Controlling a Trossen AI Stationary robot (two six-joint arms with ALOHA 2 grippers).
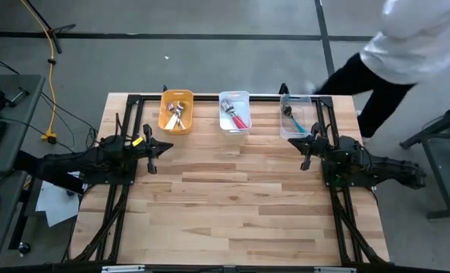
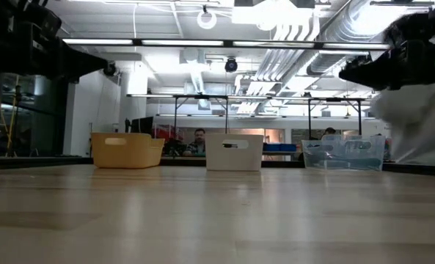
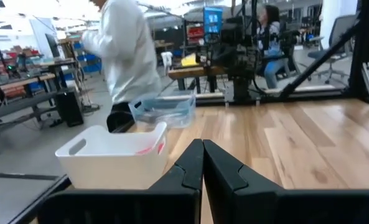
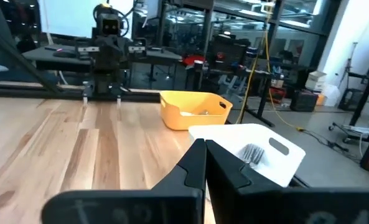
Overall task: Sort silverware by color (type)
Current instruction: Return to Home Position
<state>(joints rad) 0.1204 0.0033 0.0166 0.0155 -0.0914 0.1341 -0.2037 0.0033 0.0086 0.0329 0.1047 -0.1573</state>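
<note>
Lining the table's [image 1: 232, 205] far edge, the yellow bin [image 1: 177, 130] holds white forks [image 1: 177, 112], the white bin [image 1: 234, 132] pink forks [image 1: 240, 119], the clear bin [image 1: 288, 131] a teal fork [image 1: 294, 118]. Left tool [image 3: 203, 152] and right tool [image 4: 205, 149] hang clenched, empty, by the left and right edges.

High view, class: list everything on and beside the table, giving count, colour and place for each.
Table: one, light wood, beneath both arms.
Yellow bin: one, far edge, left.
White bin: one, far edge, middle.
Transparent bin: one, far edge, right.
White forks: several, in the yellow bin.
Pink forks: several, in the white bin.
Blue fork: one, in the transparent bin.
Person: one, white top, beyond the far right corner.
Left gripper: dark, shut, table's left.
Right gripper: dark, shut, table's right.
</note>
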